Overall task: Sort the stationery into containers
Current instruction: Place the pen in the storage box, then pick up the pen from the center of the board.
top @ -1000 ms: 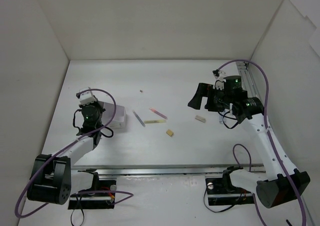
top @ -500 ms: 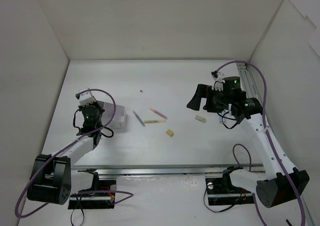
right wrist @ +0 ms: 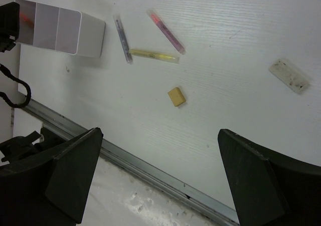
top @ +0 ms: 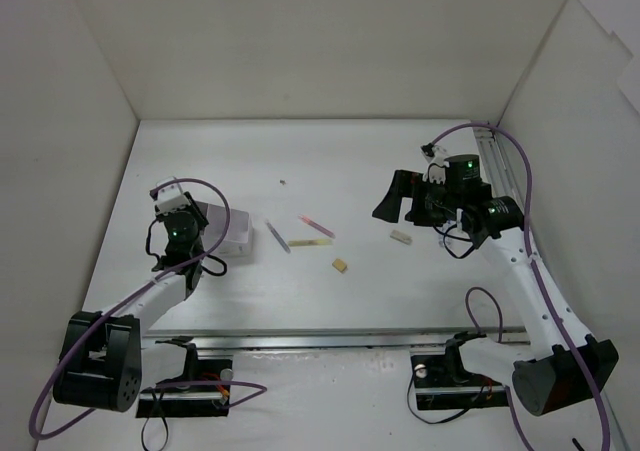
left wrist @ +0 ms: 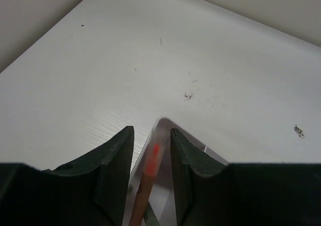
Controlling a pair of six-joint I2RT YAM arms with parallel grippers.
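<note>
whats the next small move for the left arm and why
Probably lift the left gripper straight up, maybe opening a touch wider first. Its jaws stand apart from the red pen, whose lower end sits inside the box's end compartment, so the pen looks released and the gripper only needs to clear it.

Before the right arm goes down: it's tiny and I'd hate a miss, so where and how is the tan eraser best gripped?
I'd take the tan eraser across two opposite flat sides, coming straight down from above. It lies flat as a low squarish block, slightly askew, so turn the jaws to match its edges. Nothing touches it; the yellow pen lies clear.
</note>
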